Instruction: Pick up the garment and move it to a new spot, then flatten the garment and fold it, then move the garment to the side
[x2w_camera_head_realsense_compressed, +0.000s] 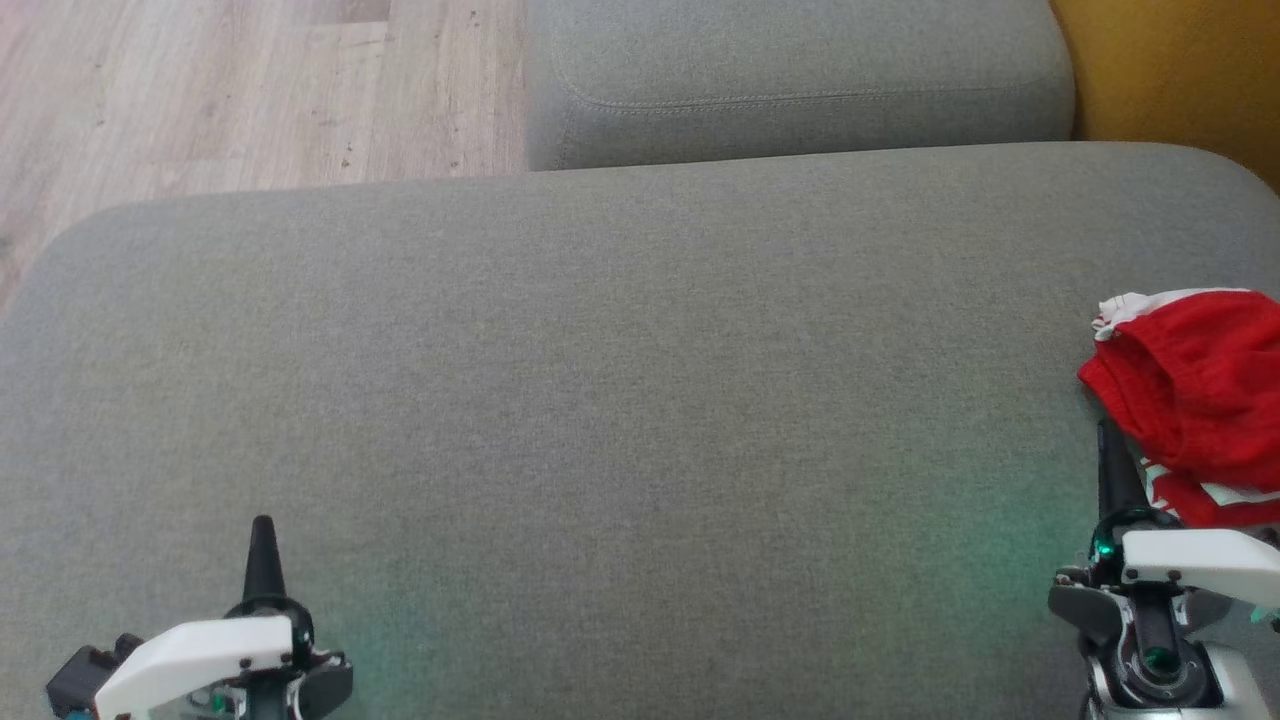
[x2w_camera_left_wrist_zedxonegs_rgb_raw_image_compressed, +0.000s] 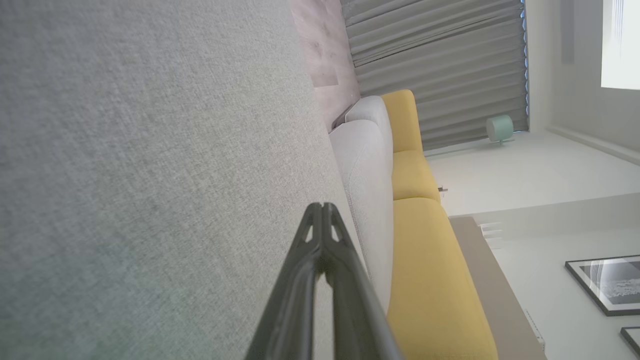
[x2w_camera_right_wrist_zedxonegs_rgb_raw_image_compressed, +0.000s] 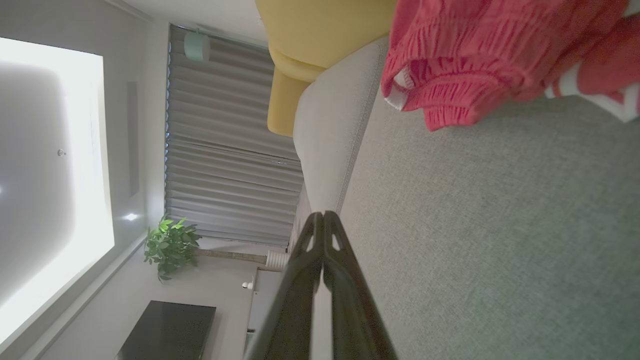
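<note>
The garment (x2w_camera_head_realsense_compressed: 1205, 405) is red with white trim and lies crumpled at the right edge of the grey sofa seat (x2w_camera_head_realsense_compressed: 620, 400). My right gripper (x2w_camera_head_realsense_compressed: 1108, 432) is shut and empty, its tips right beside the garment's left edge. In the right wrist view the garment (x2w_camera_right_wrist_zedxonegs_rgb_raw_image_compressed: 480, 60) lies bunched ahead and to the right of the shut gripper (x2w_camera_right_wrist_zedxonegs_rgb_raw_image_compressed: 323, 216). My left gripper (x2w_camera_head_realsense_compressed: 263, 526) is shut and empty over the seat at the lower left, far from the garment. The left wrist view shows its tips (x2w_camera_left_wrist_zedxonegs_rgb_raw_image_compressed: 322, 206) pressed together above grey fabric.
A second grey cushion (x2w_camera_head_realsense_compressed: 800, 80) sits behind the seat, with a yellow cushion (x2w_camera_head_realsense_compressed: 1180, 70) at the far right. Wooden floor (x2w_camera_head_realsense_compressed: 230, 90) lies beyond the seat's left back edge. Curtains (x2w_camera_left_wrist_zedxonegs_rgb_raw_image_compressed: 435, 70) and framed pictures (x2w_camera_left_wrist_zedxonegs_rgb_raw_image_compressed: 607, 285) are in the background.
</note>
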